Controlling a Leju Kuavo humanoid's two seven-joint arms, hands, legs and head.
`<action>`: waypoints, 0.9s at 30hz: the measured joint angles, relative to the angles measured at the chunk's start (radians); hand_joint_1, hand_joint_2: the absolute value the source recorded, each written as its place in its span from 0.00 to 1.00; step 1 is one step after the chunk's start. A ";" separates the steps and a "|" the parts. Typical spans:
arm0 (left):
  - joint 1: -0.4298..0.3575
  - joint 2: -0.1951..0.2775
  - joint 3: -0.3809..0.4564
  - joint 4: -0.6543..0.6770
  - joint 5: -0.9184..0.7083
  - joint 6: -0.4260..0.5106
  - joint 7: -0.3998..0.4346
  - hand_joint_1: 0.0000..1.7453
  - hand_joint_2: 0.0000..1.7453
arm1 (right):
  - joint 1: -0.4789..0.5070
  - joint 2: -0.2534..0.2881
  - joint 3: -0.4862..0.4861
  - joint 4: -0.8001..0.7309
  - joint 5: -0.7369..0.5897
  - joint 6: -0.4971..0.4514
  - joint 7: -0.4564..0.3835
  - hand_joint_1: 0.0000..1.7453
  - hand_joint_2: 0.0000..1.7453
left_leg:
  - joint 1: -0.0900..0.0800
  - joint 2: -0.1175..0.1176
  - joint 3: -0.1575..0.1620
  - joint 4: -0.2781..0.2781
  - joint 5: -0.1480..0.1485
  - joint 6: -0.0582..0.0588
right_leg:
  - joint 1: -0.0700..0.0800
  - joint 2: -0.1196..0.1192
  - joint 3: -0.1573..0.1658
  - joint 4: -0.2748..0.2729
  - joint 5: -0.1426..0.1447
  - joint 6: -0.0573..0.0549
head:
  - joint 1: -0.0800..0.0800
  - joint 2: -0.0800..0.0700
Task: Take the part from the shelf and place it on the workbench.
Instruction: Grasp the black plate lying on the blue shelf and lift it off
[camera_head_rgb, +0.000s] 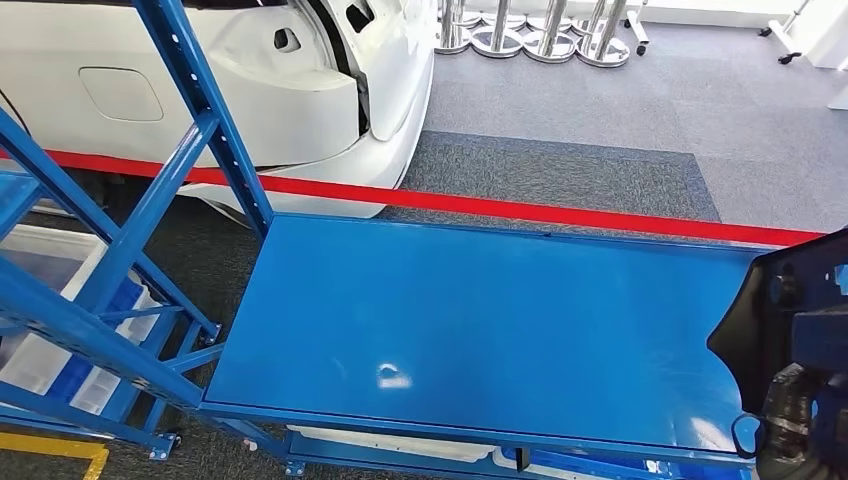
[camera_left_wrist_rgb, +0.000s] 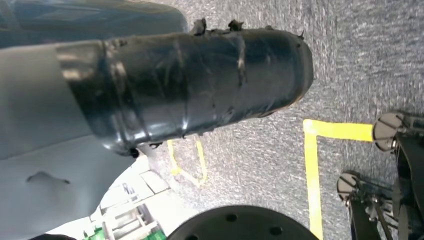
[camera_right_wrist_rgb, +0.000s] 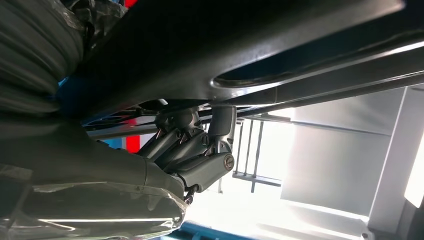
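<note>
A blue shelf level fills the middle of the head view, its glossy top bare apart from light reflections. At the right edge of that frame, a dark part (camera_head_rgb: 790, 300) with a curved outline hangs over the shelf's right end; below it, in the lower right corner, sits the right hand (camera_head_rgb: 795, 420), a dark shape close against the part. In the right wrist view the right hand's fingers (camera_right_wrist_rgb: 200, 150) curl up against the underside of the dark part (camera_right_wrist_rgb: 240, 55), which spans the top of the frame, so the right hand grips the part from below.

On the left of the head view stand the blue beams of the shelf (camera_head_rgb: 110, 260), with white bins visible behind them in the lower left. A red strip (camera_head_rgb: 520, 208) runs across the frame behind the shelf, and a white car body (camera_head_rgb: 250, 80) occupies the upper left.

The left wrist view shows the left hand (camera_left_wrist_rgb: 190, 85) as a thick thumb wrapped in black tape above grey carpet with yellow floor lines (camera_left_wrist_rgb: 312, 170); whether that hand is released or clenched cannot be told.
</note>
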 joint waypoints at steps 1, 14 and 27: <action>0.000 0.000 0.000 0.000 0.000 0.000 0.000 0.00 0.00 | 0.001 0.000 -0.001 0.000 0.000 0.000 0.000 1.00 1.00 | 0.001 0.000 -0.003 0.002 -0.003 -0.006 | -0.001 -0.002 -0.005 -0.005 0.008 -0.007 | 0.000 0.000; -0.007 0.026 0.004 0.001 0.001 0.001 0.038 0.00 0.00 | 0.010 0.001 -0.010 0.001 -0.005 0.000 -0.001 1.00 1.00 | -0.008 0.000 0.181 -0.013 -0.171 0.008 | 0.005 -0.010 -0.138 0.028 0.107 -0.005 | 0.000 0.000; -0.001 0.000 0.008 0.001 0.002 0.003 0.044 0.00 0.00 | 0.009 -0.001 -0.012 0.006 -0.005 0.000 -0.002 1.00 1.00 | -0.003 0.004 0.127 -0.018 -0.119 0.029 | -0.009 -0.007 -0.096 0.080 0.049 0.027 | 0.004 0.000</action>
